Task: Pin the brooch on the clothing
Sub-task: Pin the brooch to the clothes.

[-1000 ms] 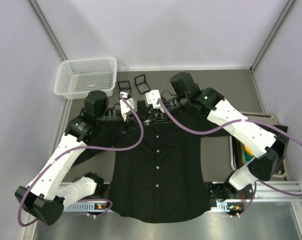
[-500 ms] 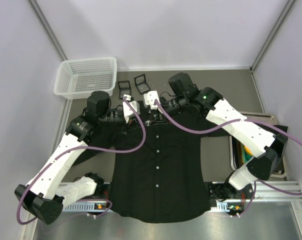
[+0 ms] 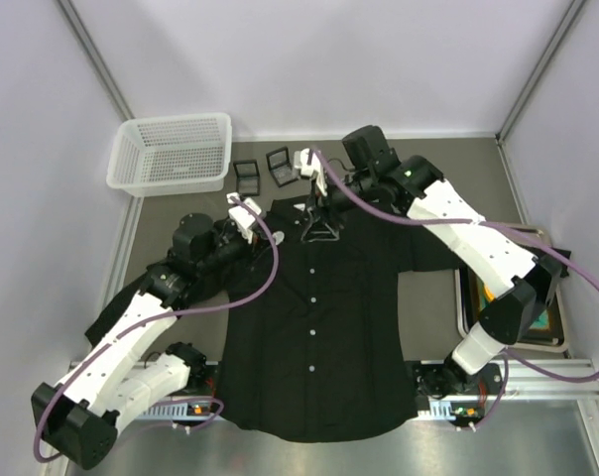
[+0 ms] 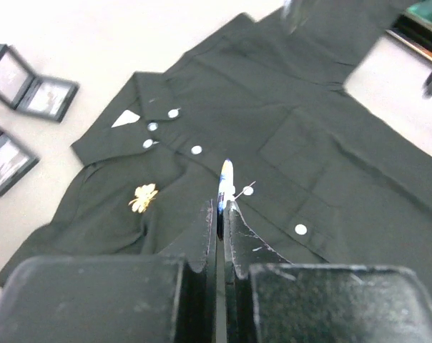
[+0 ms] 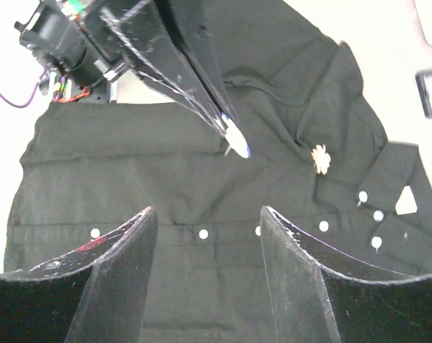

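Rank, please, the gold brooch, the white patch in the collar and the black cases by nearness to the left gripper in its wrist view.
1. Gold brooch, on the shirt, near the left gripper.
2. White patch, inside the collar.
3. Black cases, off the shirt, far left.

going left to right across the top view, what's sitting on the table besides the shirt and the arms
white basket → black case → second black case → dark tray at the right edge
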Action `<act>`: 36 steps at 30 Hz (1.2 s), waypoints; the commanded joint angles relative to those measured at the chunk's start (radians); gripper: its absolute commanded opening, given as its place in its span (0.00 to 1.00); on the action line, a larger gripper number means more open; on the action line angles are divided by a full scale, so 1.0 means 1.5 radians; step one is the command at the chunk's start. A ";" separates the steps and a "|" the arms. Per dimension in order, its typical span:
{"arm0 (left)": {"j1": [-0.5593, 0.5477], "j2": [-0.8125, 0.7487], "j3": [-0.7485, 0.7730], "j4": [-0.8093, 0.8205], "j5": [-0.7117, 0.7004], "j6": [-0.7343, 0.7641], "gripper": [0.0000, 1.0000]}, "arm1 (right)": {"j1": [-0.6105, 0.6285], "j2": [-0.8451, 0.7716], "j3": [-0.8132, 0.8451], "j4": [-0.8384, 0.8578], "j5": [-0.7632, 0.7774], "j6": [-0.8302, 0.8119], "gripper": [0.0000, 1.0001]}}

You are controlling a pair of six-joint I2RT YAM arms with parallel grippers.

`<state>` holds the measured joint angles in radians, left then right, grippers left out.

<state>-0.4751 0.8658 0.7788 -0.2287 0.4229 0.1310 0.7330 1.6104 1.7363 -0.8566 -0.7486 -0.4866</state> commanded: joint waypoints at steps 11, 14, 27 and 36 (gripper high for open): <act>0.004 0.111 -0.123 0.249 -0.216 -0.075 0.00 | -0.070 0.152 0.021 0.109 0.084 0.338 0.54; 0.006 0.136 -0.147 0.285 -0.247 -0.059 0.00 | -0.068 0.202 0.030 0.136 0.111 0.406 0.51; 0.006 0.236 -0.151 0.321 -0.311 0.136 0.00 | -0.036 0.338 0.051 0.208 0.200 0.541 0.46; -0.015 0.292 -0.126 0.299 -0.340 0.217 0.00 | -0.042 0.325 0.002 0.218 0.217 0.580 0.27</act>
<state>-0.4751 1.2846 0.5518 0.2024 -0.0517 0.3725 0.6758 2.1273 1.7481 -0.5636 -0.4458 0.3309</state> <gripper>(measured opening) 0.027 0.286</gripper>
